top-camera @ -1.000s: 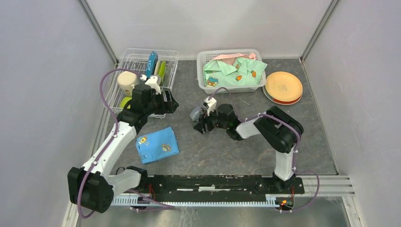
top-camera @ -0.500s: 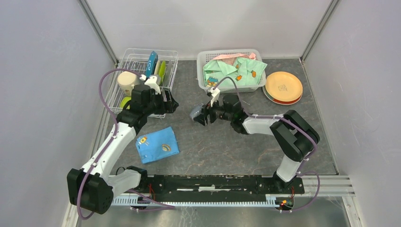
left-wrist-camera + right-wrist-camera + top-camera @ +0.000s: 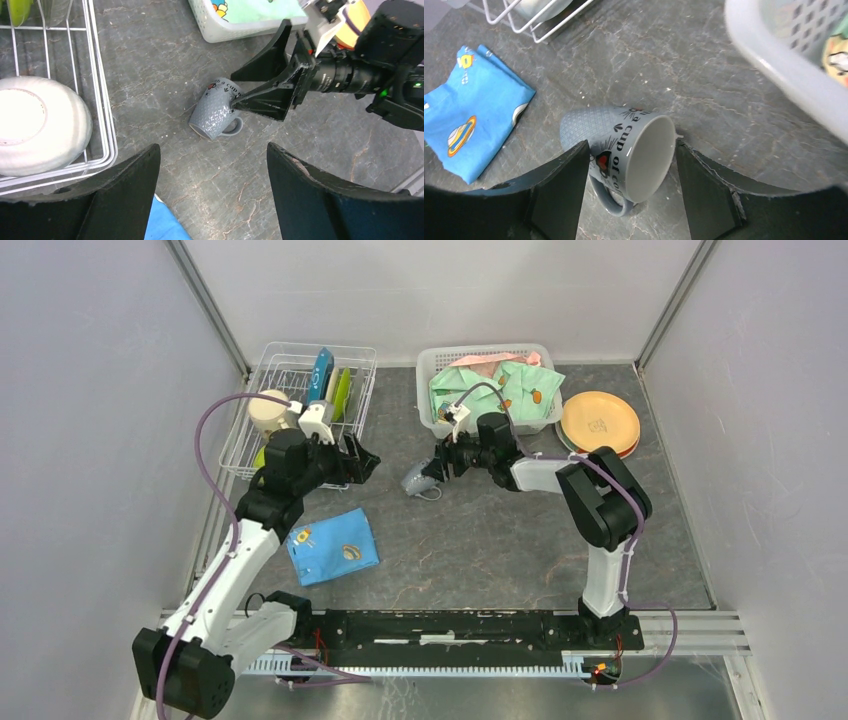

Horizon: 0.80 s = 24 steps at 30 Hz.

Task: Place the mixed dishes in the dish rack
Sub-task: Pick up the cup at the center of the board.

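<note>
A grey printed mug (image 3: pixel 418 483) (image 3: pixel 214 112) (image 3: pixel 624 145) lies on its side on the table, mouth toward my right gripper (image 3: pixel 438 467) (image 3: pixel 631 146). That gripper is open, its fingers straddling the mug's mouth end and close on both sides. My left gripper (image 3: pixel 360 456) (image 3: pixel 212 149) hangs open and empty near the front right corner of the dish rack (image 3: pixel 300 355) (image 3: pixel 102 100). The rack holds a blue plate (image 3: pixel 320 373), a lime-green plate (image 3: pixel 342 390), a beige mug (image 3: pixel 268 412) and a white bowl (image 3: pixel 40 125). An orange plate (image 3: pixel 600 422) lies on a red one at the far right.
A white latticed basket (image 3: pixel 490 426) (image 3: pixel 784 65) of green clothing stands just behind the right gripper. A folded blue cloth (image 3: pixel 332 547) (image 3: pixel 469 125) lies in front of the rack, near the left arm. Grey walls close in both sides.
The right arm has swung round, its wrist moving back toward the basket, while the grey mug has stayed almost where it was. The left gripper has shifted slightly.
</note>
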{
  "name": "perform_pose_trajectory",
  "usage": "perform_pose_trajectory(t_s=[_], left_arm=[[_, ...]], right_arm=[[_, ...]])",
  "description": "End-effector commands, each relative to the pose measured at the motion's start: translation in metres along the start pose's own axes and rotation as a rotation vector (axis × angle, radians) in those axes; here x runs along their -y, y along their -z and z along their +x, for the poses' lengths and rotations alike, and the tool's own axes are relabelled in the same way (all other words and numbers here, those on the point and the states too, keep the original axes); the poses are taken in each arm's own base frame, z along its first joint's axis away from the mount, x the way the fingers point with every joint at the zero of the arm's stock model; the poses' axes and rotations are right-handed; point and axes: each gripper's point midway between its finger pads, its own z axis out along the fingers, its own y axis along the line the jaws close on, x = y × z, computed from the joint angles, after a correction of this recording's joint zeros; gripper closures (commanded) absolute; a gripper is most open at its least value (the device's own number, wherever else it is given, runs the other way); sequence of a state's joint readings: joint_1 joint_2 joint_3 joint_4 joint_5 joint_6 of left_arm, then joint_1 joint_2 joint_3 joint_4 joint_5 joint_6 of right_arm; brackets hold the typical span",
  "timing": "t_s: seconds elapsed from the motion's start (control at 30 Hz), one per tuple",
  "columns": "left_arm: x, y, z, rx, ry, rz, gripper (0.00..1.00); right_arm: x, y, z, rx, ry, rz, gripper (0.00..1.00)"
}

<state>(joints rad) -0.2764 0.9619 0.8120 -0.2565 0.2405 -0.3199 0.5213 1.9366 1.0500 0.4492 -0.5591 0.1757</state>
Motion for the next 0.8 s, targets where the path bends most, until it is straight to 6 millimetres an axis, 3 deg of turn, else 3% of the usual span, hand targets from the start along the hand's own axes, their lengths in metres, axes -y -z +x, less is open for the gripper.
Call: perform_pose_trajectory(t_s=[0.0,0.23,0.4,0.53,0.77], left_arm=[[0.008,0.001,-0.016,0.067,-0.059,0.045,0.16],[-0.002,-0.006,-0.009,0.035,-0.014,-0.006,0.18],[0.007,-0.01,-0.008,0.014,0.051,0.032,0.19],[0.012,-0.009,-0.009,0.003,0.122,0.04,0.18],[0.049,0.0,-0.023,0.009,0.215,0.212,0.07]], right_arm=[[-0.012,-0.008,-0.001,-0.008,0.016,-0.103,0.3],[-0.027,-0.008,0.006,0.017,-0.036,-0.185,0.43],[-0.038,0.001,-0.006,0.065,-0.038,-0.218,0.7],[-0.054,0.017,-0.025,0.145,-0.049,-0.241,0.98],[-0.108,0.071,-0.072,0.366,-0.116,-0.397,1.0]])
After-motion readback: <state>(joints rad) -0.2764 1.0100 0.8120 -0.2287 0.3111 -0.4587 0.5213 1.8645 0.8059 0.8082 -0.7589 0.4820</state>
